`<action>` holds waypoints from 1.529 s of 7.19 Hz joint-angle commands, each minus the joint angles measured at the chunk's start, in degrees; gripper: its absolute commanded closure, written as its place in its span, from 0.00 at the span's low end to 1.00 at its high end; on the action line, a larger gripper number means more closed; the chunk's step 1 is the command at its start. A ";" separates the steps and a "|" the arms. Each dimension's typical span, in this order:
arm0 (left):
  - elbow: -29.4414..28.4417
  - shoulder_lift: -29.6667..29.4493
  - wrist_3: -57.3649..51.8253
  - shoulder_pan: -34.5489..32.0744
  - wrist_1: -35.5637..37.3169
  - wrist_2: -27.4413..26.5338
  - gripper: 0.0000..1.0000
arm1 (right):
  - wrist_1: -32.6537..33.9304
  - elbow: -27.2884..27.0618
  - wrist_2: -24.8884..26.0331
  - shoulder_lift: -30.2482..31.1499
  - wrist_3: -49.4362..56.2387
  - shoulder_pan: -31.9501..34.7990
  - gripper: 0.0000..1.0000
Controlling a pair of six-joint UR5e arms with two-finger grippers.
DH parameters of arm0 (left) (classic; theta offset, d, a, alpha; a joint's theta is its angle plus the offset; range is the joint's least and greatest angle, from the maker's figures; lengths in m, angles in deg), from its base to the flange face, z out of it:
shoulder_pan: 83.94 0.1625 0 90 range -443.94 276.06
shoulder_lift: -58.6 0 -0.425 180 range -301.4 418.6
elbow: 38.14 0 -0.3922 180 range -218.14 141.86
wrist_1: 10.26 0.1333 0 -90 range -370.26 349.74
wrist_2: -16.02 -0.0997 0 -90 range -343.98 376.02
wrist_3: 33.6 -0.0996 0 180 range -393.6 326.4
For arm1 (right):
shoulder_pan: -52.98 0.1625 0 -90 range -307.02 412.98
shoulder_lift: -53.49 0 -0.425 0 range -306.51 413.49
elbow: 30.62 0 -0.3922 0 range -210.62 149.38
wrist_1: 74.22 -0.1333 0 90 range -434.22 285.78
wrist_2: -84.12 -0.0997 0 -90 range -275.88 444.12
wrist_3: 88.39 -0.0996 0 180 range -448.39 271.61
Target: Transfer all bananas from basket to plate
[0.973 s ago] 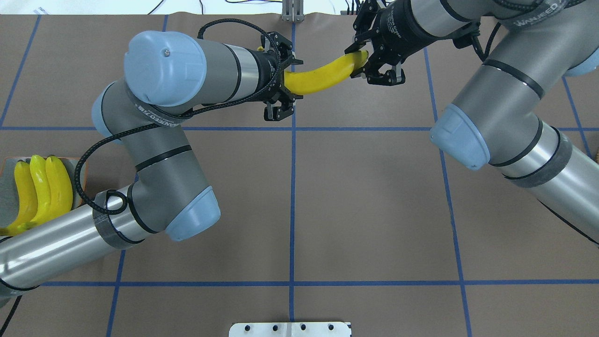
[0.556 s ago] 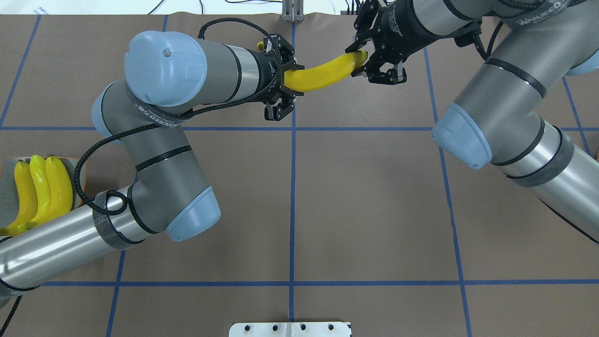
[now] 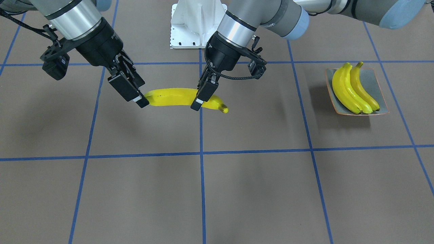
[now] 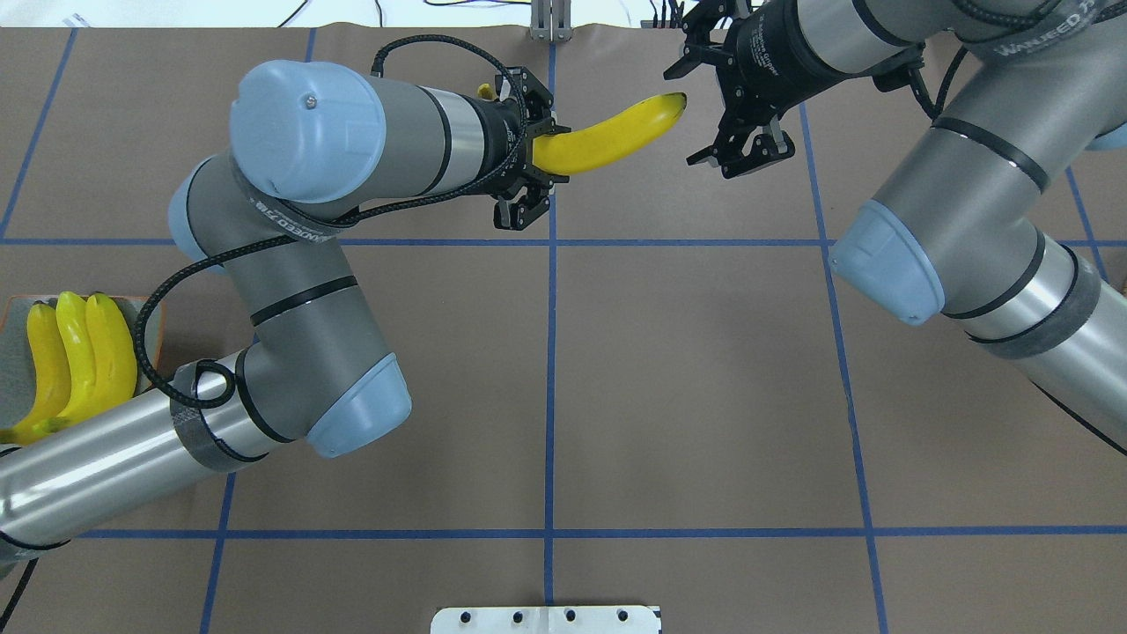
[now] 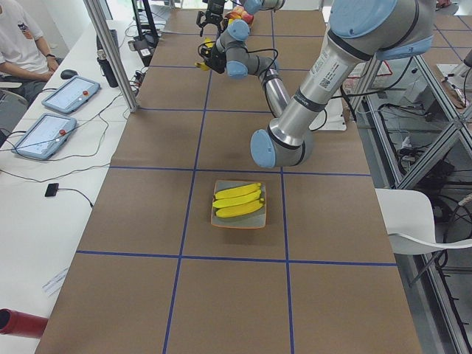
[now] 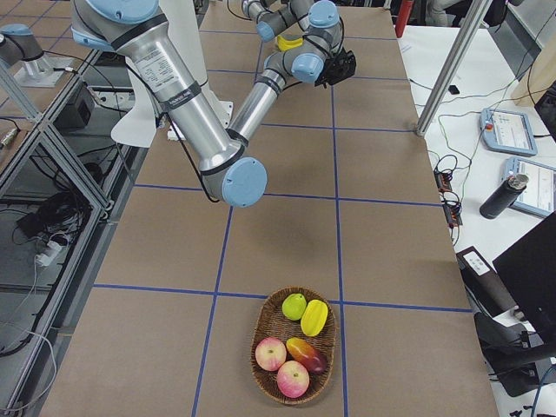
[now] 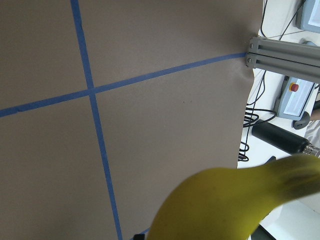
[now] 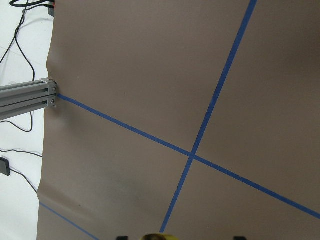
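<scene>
Three bananas [image 4: 77, 361] lie side by side on the plate [image 4: 12, 365] at the overhead view's lower left. At upper centre the left gripper [image 4: 553, 151] has its jaws clamped on one end of a fourth banana [image 4: 616, 132], held off the table [image 4: 704, 396]. At upper right, the right gripper [image 4: 687, 114] has its jaws spread wide, just clear of the banana's dark tip.

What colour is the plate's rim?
Orange, a thin line around the grey-green plate; clearest in the exterior front-facing view.
</scene>
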 commanded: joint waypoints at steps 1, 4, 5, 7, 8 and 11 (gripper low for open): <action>7.28 7.31 -5.93 -0.04 -0.09 1.54 1.00 | -0.02 -0.77 0.10 2.30 2.05 1.38 0.00; 17.40 22.68 -25.48 -0.83 -0.53 8.82 1.00 | -0.19 0.11 3.16 6.68 13.17 1.47 0.00; 20.39 28.13 -34.96 -1.09 -0.97 10.67 1.00 | -0.28 1.24 3.35 7.40 17.06 1.47 0.00; 20.86 36.40 -48.69 -5.72 -6.47 18.90 1.00 | -0.28 3.36 5.19 7.40 20.16 1.38 0.00; 19.99 40.10 -56.59 -9.50 -9.03 23.48 1.00 | -0.28 3.71 5.37 7.75 23.31 1.38 0.00; 8.44 45.59 -79.63 -26.24 -16.59 44.86 1.00 | -0.28 5.11 7.39 10.31 35.89 1.21 0.00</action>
